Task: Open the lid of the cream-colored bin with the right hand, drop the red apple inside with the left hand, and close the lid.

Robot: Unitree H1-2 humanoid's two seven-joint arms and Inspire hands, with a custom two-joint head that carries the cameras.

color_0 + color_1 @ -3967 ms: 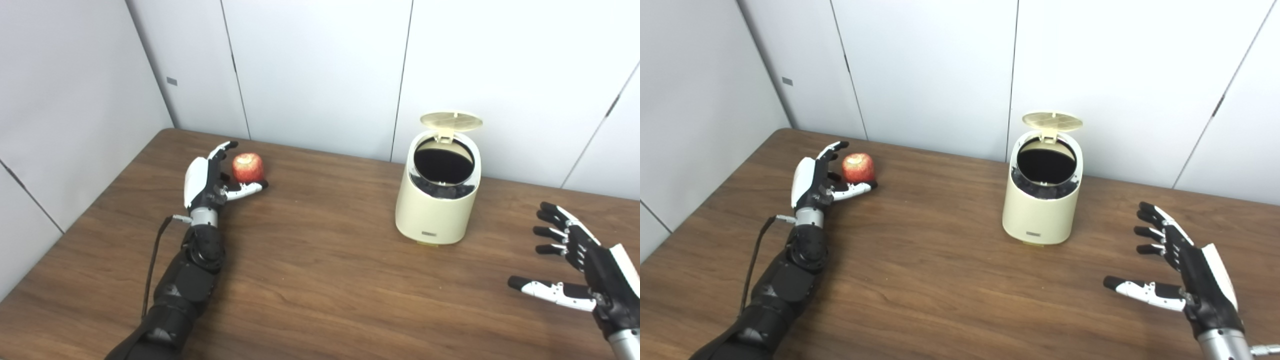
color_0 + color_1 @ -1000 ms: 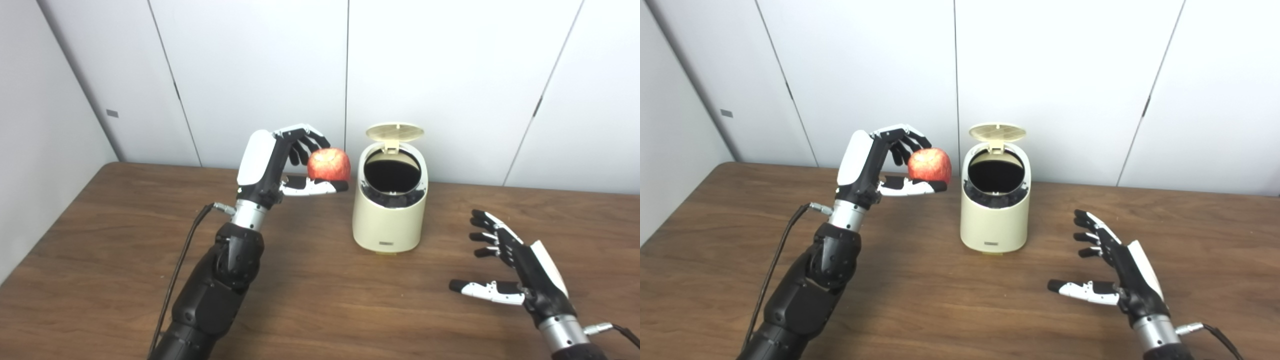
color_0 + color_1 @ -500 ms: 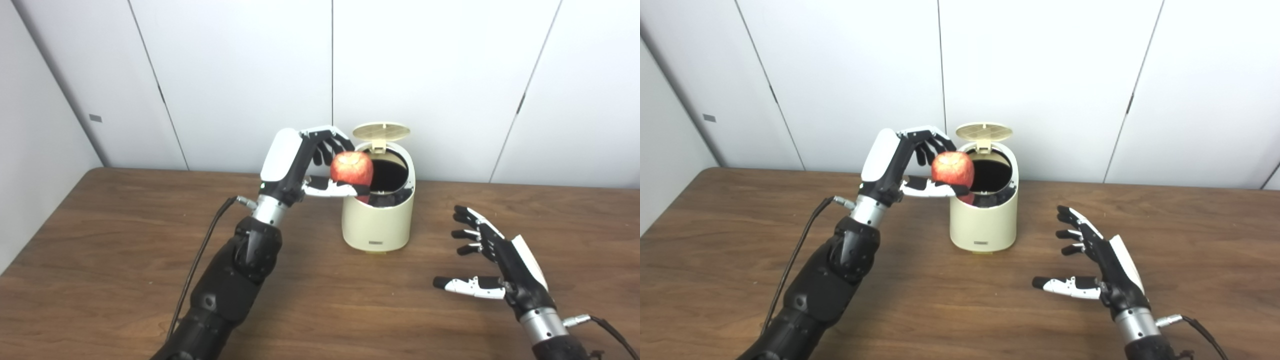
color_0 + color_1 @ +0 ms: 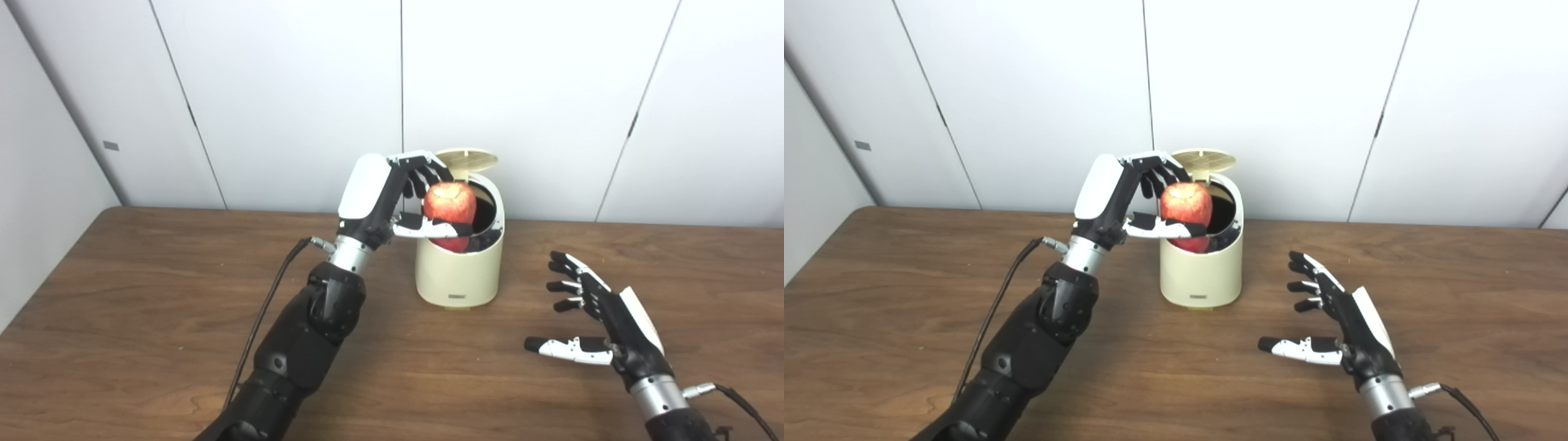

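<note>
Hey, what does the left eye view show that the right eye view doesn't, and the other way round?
Left eye view only: no extra object, just a wider stretch of the grey side wall at the left.

Right eye view only: one more wall panel seam at the far right edge.

Both: the left hand shut on the red apple, holding it over the open mouth of the cream-coloured round bin, whose lid stands up behind; the right hand open, fingers spread, over the brown wooden table.
</note>
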